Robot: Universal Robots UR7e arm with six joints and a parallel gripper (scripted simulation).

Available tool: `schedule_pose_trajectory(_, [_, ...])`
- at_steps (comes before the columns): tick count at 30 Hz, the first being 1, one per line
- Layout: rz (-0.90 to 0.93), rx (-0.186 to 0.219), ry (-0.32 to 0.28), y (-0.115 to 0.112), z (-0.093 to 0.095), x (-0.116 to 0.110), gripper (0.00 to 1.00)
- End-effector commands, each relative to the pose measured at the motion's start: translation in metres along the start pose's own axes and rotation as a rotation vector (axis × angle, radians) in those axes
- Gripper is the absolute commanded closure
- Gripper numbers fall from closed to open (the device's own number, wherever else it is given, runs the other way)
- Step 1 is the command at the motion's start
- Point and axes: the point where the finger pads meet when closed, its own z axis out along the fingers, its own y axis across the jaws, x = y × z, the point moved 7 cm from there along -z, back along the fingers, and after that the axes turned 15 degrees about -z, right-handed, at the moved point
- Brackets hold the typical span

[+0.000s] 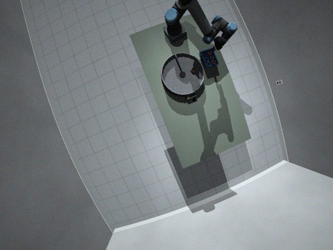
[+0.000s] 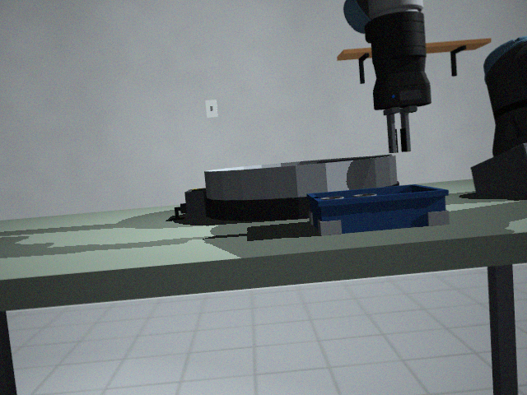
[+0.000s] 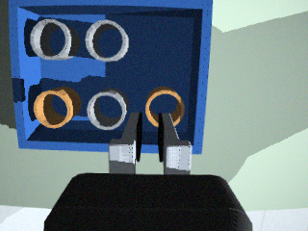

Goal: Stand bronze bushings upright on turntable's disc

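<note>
Orange wall shelf on black brackets, white wall outlet plates, tiled floor

The robot's dark-grey tubular arm has glossy blue round joint caps; its black wrist housing carries a tiny blue dot, above a claw with slim grey fingers and black pads.

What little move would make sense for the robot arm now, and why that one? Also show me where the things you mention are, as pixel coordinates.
Probably shift the parted, empty jaws (image 1: 214, 48) (image 2: 398, 151) slightly sideways until centred over the nearest bronze ring-shaped bushing (image 3: 181, 108). In the wrist view they line up left of its middle, above the blue rectangular crate (image 1: 201, 57) (image 2: 383, 214) (image 3: 206, 72), and two bronze bushings remain inside.
</note>
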Motion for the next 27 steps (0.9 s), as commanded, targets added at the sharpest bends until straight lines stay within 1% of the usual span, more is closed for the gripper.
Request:
schedule_pose_trajectory(1, [0.0, 0.002, -0.001, -0.001, 0.009, 0.0, 0.64])
schedule_pose_trajectory(7, [0.0, 0.002, -0.001, -0.001, 0.037, 0.0, 0.64])
schedule_pose_trajectory(12, [0.0, 0.002, -0.001, -0.001, 0.051, -0.001, 0.64])
schedule_pose_trajectory(15, [0.0, 0.002, -0.001, -0.001, 0.054, -0.001, 0.64])
schedule_pose_trajectory(27, [0.0, 0.002, -0.001, -0.001, 0.054, -0.001, 0.64])
